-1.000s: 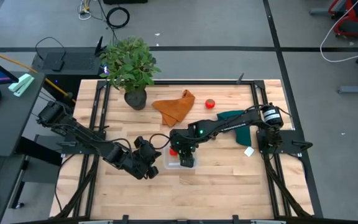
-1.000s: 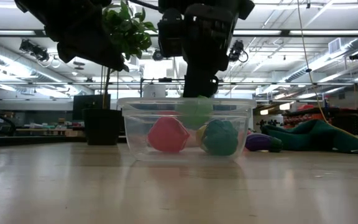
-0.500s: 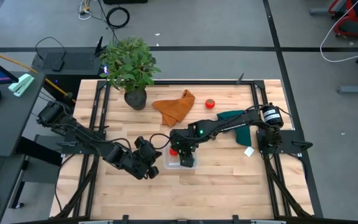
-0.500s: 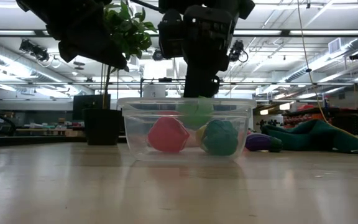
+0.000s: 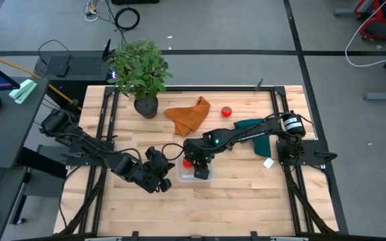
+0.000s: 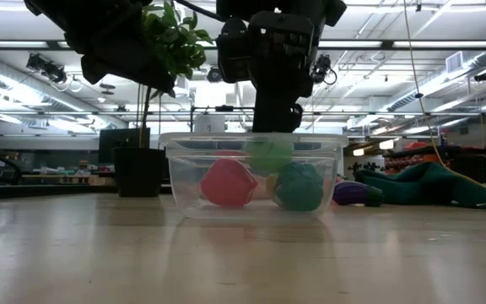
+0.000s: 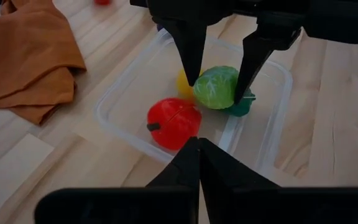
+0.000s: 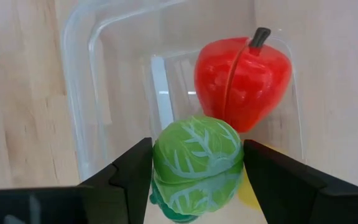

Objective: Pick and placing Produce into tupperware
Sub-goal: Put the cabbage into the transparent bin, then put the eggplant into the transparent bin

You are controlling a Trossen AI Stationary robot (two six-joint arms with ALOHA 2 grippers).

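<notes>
**Cabbage held over the clear box**

From above, we see the right hand (image 5: 202, 169) over the tupperware (image 5: 194, 177) near the front middle of the surface (image 5: 246, 194), and the left hand (image 5: 167, 166) just beside the box. A red piece (image 5: 226, 112) lies well apart, near the orange cloth (image 5: 189, 114).

At surface level, we see the tupperware (image 6: 255, 174) holding a red pepper (image 6: 228, 183) and a dark green piece (image 6: 299, 187); a purple piece (image 6: 351, 193) lies outside, beside the green cloth (image 6: 433, 187).

Through the left wrist, our left hand (image 7: 198, 146) has its fingers pressed together. Beyond it, the right hand pinches a green cabbage (image 7: 216, 87) above a yellow piece (image 7: 184, 84).

Through the right wrist, we see the cabbage (image 8: 197, 151) clamped between both fingers (image 8: 135, 163), beside the pepper (image 8: 242, 82).
</notes>
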